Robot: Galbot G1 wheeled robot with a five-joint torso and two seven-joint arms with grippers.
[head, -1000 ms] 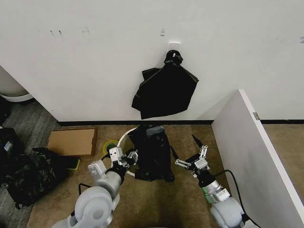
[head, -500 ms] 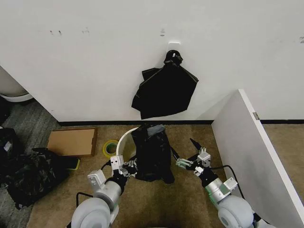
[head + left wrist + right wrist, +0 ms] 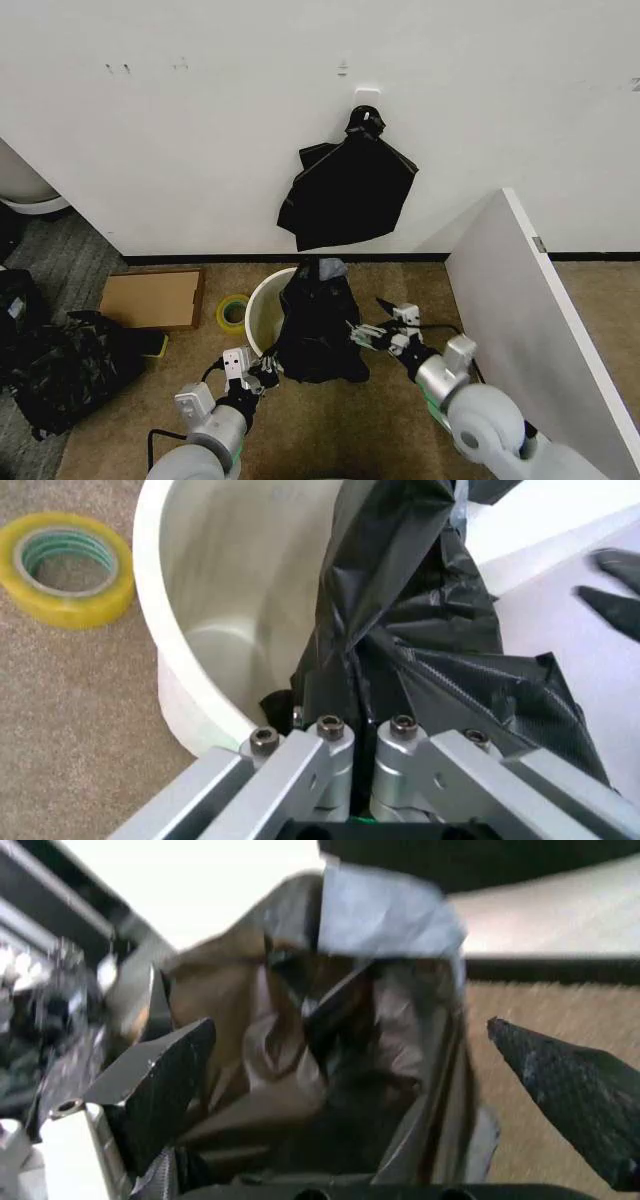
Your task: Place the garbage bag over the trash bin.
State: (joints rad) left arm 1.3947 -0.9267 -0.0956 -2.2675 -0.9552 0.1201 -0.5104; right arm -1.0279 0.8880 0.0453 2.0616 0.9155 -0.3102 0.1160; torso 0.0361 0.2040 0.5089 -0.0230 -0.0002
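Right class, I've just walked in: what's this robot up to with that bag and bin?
The robot is fitting a black garbage bag onto a white bin on the floor by the wall. Its left tool is shut on the bag's lower edge at the bin's near side. The right tool, open, is at the bag's other side. The bag drapes over the bin's right part; the left rim is uncovered.

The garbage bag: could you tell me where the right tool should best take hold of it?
Probably the loose edge of the garbage bag on the right tool's own side, approached level. The left tool already pinches the opposite side, and the film hangs crumpled over the trash bin.
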